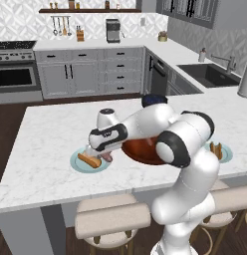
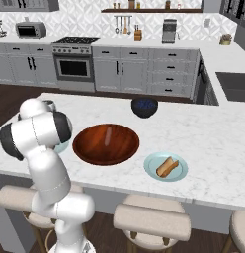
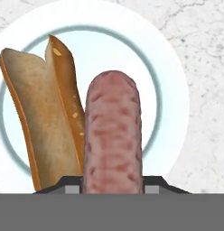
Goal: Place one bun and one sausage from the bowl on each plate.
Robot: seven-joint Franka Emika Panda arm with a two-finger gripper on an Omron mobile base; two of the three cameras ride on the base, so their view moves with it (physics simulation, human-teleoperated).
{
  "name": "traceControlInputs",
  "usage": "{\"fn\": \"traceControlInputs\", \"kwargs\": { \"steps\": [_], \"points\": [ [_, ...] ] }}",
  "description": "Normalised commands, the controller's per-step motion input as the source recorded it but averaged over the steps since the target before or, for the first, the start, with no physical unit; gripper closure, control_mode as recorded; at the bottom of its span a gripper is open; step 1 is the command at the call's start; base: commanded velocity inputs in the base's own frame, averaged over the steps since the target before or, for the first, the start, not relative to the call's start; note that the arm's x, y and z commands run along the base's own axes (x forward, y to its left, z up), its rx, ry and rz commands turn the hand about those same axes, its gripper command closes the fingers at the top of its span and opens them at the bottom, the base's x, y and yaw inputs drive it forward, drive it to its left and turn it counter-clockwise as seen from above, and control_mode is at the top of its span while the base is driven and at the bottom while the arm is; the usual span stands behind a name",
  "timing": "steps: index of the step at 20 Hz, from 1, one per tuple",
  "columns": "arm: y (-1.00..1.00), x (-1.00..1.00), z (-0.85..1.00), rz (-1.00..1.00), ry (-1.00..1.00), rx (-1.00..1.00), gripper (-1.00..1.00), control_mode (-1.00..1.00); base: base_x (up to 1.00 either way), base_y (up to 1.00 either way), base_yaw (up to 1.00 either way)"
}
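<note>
My gripper (image 3: 113, 187) is shut on a pinkish-brown sausage (image 3: 113, 135), held just above the left pale-blue plate (image 3: 170, 85). A tan bun (image 3: 41, 117) lies on that plate, right beside the sausage. In the left base view the gripper (image 1: 104, 155) hangs over the left plate (image 1: 78, 164), with its bun (image 1: 89, 160) and the sausage (image 1: 107, 157) at the plate's right side. The wooden bowl (image 2: 105, 143) sits mid-counter, partly hidden behind my arm (image 1: 140, 154). The right plate (image 2: 179, 174) carries a bun.
A small dark blue-black bowl (image 2: 144, 106) stands behind the wooden bowl. The marble island's front edge (image 1: 95, 191) runs close below both plates, with stools (image 1: 113, 219) under it. A sink (image 1: 210, 74) lies on the far right counter.
</note>
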Motion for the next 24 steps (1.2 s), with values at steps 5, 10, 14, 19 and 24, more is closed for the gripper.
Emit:
{"fn": "traceControlInputs", "kwargs": {
  "steps": [5,10,14,19,24],
  "points": [
    [0.15,0.08,-0.15,0.01,-0.03,0.00,1.00,-1.00,0.00,0.00,0.00],
    [0.12,0.15,-0.19,0.03,-0.03,0.00,1.00,-1.00,0.00,0.00,0.00],
    [0.10,0.04,-0.12,0.04,-0.02,0.00,-1.00,-1.00,0.00,0.00,0.00],
    [0.16,0.00,-0.10,0.02,-0.01,0.00,-1.00,-1.00,0.00,0.00,0.00],
    [0.14,0.00,-0.02,0.02,-0.06,0.00,-1.00,-1.00,0.00,0.00,0.00]
  ]
}}
